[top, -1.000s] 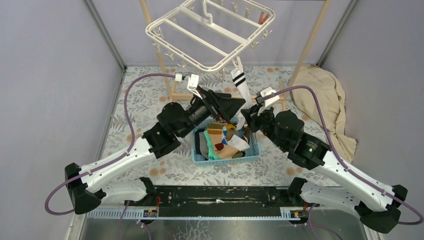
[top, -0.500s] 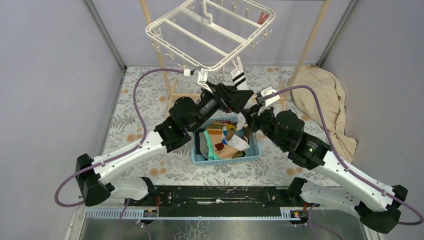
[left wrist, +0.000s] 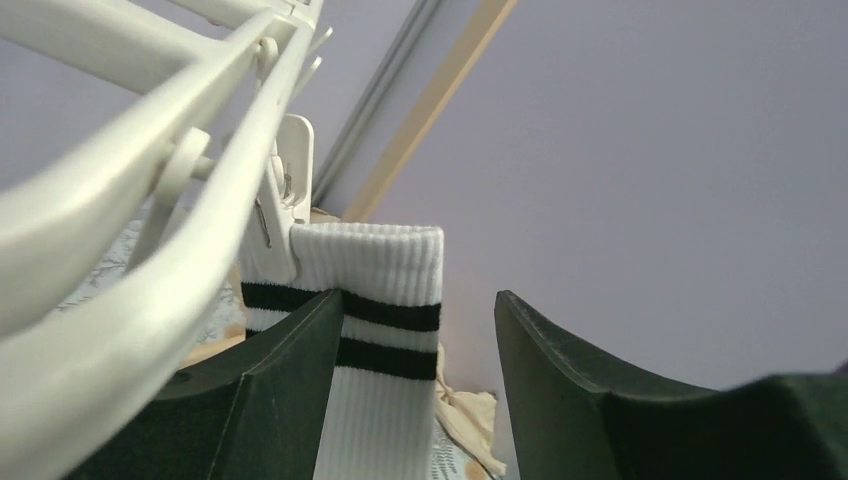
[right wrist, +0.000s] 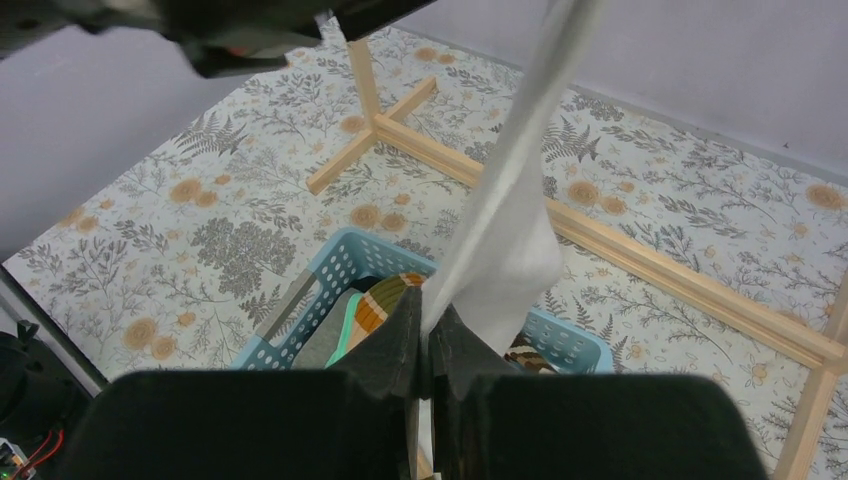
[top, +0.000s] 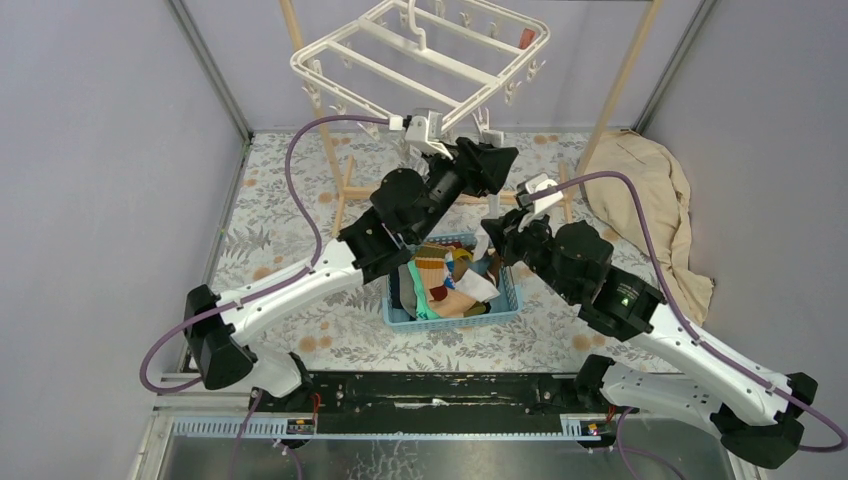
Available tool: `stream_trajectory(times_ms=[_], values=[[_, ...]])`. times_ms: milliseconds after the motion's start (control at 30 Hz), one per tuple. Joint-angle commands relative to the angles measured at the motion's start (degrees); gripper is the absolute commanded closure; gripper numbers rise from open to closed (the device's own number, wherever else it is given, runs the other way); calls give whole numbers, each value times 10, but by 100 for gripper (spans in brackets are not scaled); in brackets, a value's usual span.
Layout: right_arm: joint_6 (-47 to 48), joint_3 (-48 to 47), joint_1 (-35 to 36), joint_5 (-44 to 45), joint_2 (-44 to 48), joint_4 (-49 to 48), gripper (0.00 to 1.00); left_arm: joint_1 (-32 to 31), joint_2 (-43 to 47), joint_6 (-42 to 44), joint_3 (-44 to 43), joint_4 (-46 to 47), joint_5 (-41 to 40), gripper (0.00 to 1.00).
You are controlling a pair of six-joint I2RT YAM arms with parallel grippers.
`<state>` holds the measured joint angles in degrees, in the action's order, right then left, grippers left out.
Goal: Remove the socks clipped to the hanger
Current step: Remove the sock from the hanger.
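Below the hanger (left wrist: 70,240), the striped sock (left wrist: 385,260) is pinched by the right gripper (right wrist: 428,320) and straddled by the spread left gripper (left wrist: 418,300).

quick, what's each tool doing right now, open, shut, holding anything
left tool: open, its jaws either side of the clipped striped sock
right tool: closed, pinching the lower end of the same sock

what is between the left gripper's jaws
The white sock with black stripes, cuff held by a clip of the hanger. The left wrist view shows it close by one jaw of the left gripper, with a bare gap to the other.
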<state>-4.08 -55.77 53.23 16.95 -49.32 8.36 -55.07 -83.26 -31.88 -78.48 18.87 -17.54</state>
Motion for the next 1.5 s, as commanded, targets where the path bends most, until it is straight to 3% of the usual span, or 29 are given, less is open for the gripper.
stream_trajectory(times_ms=[0,233,400,600,800,1100,1467], values=[[-8,-4,-1,-4,21,-9,100,6,-21,29,-39,-23,-60,36],[-7,0,-2,1,32,0,100,6,-19,32,-26,-42,-89,25],[-6,-6,-2,13,34,5,100,5,35,32,66,21,-27,15],[-8,-15,-4,16,12,5,100,2,92,35,116,47,65,15],[-25,-40,-21,-12,-8,3,100,-11,171,44,174,24,80,19],[-103,-81,-135,-193,-43,-4,100,-12,258,62,308,38,76,19],[-216,-104,-206,-382,-85,-48,100,-12,212,71,373,145,102,15]])
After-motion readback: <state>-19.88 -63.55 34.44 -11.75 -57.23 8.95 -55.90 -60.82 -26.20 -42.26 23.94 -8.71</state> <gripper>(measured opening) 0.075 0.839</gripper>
